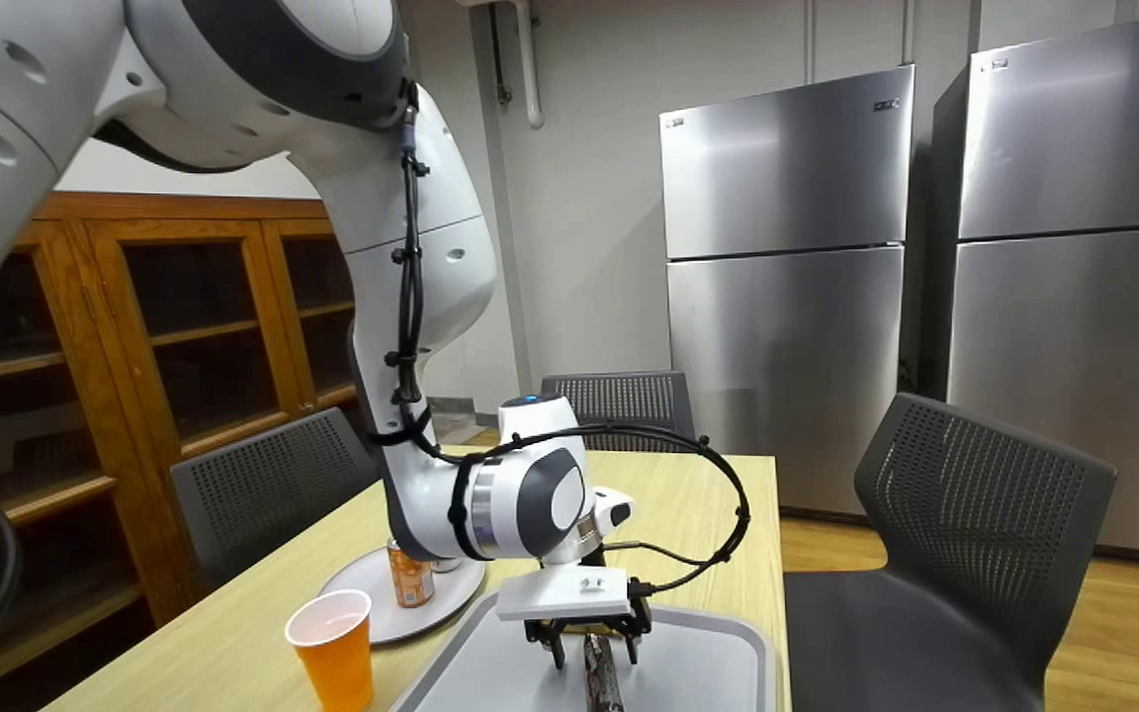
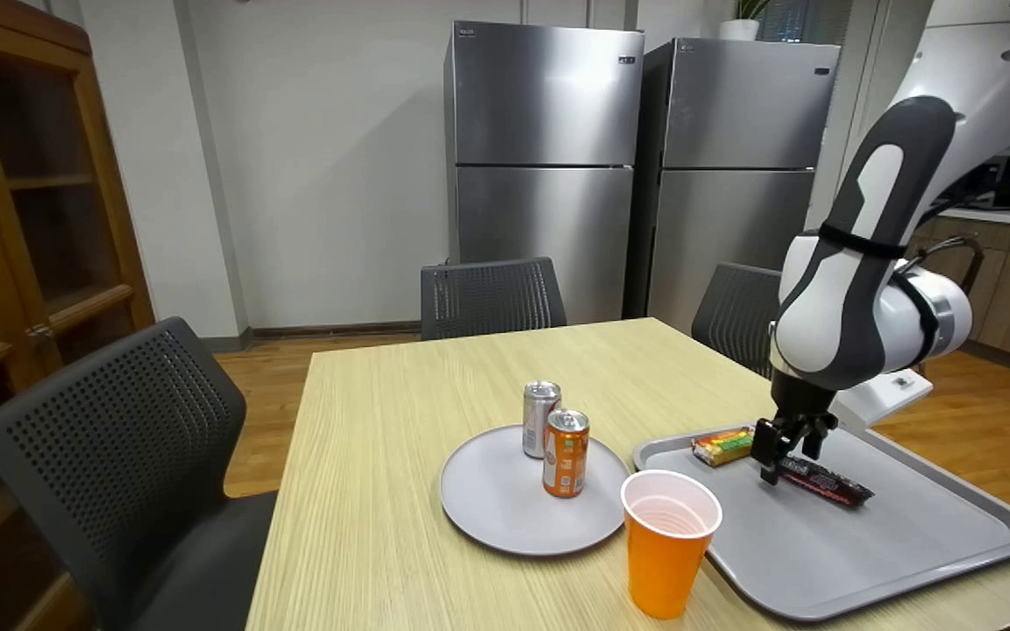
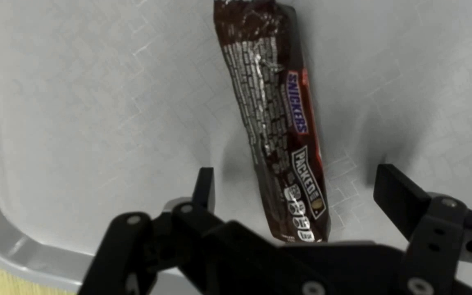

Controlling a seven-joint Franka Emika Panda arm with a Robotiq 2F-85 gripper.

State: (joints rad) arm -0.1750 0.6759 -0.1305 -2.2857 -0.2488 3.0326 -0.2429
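Note:
A dark brown Snickers bar [image 3: 275,123] lies on the grey tray [image 3: 96,102], running lengthwise through the wrist view. My gripper [image 3: 295,180] is open above its near end, one finger on each side with a gap to the wrapper. Nothing is held. In both exterior views the gripper [image 1: 596,658] [image 2: 790,462] points down low over the tray, and the bar [image 1: 601,677] [image 2: 825,482] sits beneath it. A yellow and red wrapped snack [image 2: 722,446] rests on the tray close by, near its far left corner in an exterior view. The bar's near tip is hidden by the gripper body.
Beside the tray stands an orange cup [image 2: 667,561]. A round grey plate [image 2: 505,517] carries an orange can [image 2: 565,456] and a silver can [image 2: 540,412]. The tray's raised rim [image 2: 935,578] surrounds the bar. Dark chairs [image 1: 975,554] stand around the table.

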